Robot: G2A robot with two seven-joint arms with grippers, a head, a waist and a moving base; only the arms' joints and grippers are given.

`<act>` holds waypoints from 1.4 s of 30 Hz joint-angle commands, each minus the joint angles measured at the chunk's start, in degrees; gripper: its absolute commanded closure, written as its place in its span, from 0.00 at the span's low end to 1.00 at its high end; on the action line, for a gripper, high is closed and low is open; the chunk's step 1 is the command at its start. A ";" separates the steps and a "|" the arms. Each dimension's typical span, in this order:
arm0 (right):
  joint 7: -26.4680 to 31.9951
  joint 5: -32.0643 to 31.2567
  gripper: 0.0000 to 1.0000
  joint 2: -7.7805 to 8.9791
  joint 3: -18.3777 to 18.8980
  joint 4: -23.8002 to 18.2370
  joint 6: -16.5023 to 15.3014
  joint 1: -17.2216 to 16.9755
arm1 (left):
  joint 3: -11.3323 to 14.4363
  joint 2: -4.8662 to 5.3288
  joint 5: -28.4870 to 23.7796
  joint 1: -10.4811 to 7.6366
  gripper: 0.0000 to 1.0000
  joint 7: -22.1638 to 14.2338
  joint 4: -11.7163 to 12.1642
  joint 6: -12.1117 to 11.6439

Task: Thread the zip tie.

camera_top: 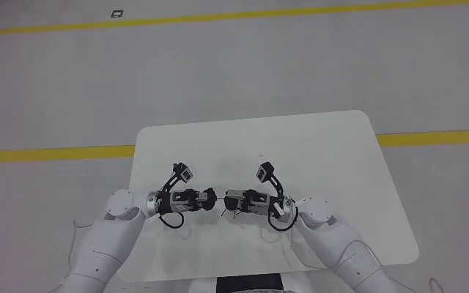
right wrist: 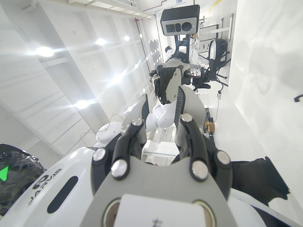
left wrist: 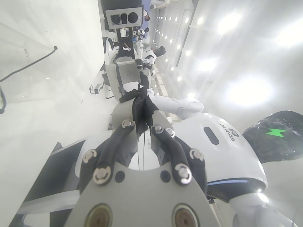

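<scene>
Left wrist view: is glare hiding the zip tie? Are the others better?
Left wrist view: ceiling lights flare beside the left gripper, yet the zip tie in its shut fingers shows dark. Right wrist view: flares sit away from the right gripper. Top view: even light on the table.

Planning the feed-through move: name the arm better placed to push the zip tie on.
Left, probably. The left end effector is shut on the zip tie, whose thin black strand runs back between its fingers; the right end effector faces it tip to tip above the table.
</scene>
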 commanded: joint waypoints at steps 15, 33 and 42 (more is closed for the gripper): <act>-0.73 -0.67 0.87 0.14 -1.05 -0.49 -0.66 0.14 | 0.00 0.00 0.00 0.00 1.00 0.00 0.00 0.00; -1.80 -1.34 1.00 0.63 -0.69 -1.10 -1.77 -0.30 | 0.00 0.00 0.00 0.00 1.00 0.00 0.00 0.00; -2.49 -2.14 1.00 0.86 -0.86 -2.24 -1.67 -0.85 | 0.00 0.00 0.00 0.00 1.00 0.00 0.00 0.00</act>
